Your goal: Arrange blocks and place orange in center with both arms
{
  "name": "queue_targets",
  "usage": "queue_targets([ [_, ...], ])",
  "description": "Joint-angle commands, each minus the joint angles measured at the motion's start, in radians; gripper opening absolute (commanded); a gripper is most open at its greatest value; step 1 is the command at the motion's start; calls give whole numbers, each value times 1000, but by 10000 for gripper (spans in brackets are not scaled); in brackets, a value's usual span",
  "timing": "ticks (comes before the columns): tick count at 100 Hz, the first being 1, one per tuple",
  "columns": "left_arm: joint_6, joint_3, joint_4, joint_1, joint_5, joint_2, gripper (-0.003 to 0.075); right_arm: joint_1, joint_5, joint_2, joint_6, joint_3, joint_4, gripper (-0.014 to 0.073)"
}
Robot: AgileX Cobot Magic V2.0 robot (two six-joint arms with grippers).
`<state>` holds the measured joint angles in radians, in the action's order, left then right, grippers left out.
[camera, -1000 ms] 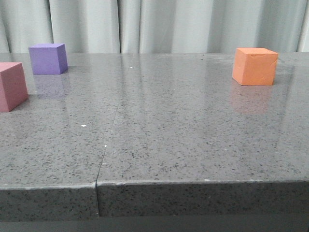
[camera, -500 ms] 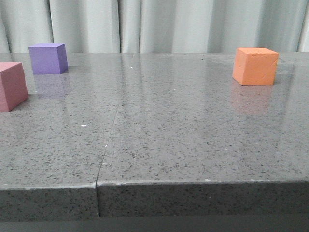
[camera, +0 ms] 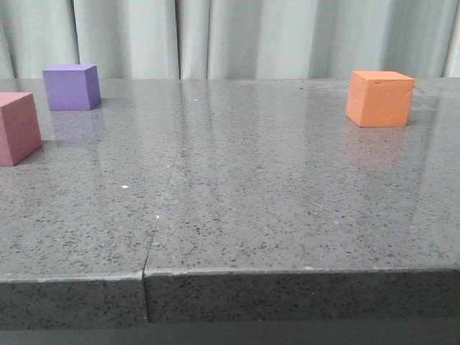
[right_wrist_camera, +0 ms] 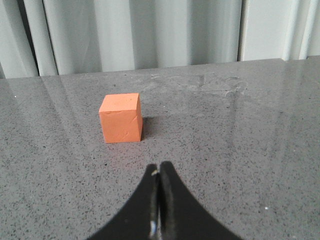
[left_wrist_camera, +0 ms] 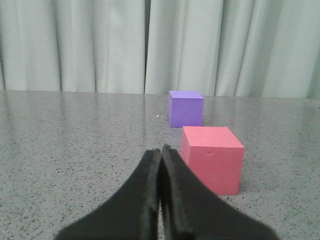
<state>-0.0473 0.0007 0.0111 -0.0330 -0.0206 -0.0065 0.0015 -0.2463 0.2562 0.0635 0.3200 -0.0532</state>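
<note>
Grey curtains hang behind a speckled dark-grey table [camera: 287, 201], shown at the outset of the arrangement task. Front view: the purple cube [camera: 70, 87] stands at the far left, the pink cube [camera: 18, 128] nearer the camera on the left and cut by the frame edge, and the orange cube [camera: 379, 98] alone at the far right. The three lie well apart, with the middle of the table between them; neither arm appears in this view.

Left wrist view: the left gripper [left_wrist_camera: 161, 155] has its fingers pressed together and holds nothing. The pink cube [left_wrist_camera: 212, 158] sits near it, slightly to one side of the closed tips, with the purple cube [left_wrist_camera: 185, 108] beyond. Right wrist view: the right gripper [right_wrist_camera: 159, 172] is likewise closed and empty, and the orange cube [right_wrist_camera: 121, 118] rests on the table ahead of it, apart from the fingertips.

Change over the preceding second: none visible. All three cubes occupy the same positions in the front view, and no arm has entered it. This suggests that no block has yet been handled and that the whole task remains. By judgement, each gripper must open before any grasp; the right arm is best placed for the orange cube, the left for the other two.
</note>
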Motion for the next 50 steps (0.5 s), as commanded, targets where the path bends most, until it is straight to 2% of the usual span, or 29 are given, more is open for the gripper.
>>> queue_targets([
  [1, -3, 40, 7, -3, 80, -29, -20, -6, 47, 96, -8, 91, 8, -67],
  [50, -3, 40, 7, 2, 80, -29, -20, -4, -247, 601, -8, 493, 8, -64],
])
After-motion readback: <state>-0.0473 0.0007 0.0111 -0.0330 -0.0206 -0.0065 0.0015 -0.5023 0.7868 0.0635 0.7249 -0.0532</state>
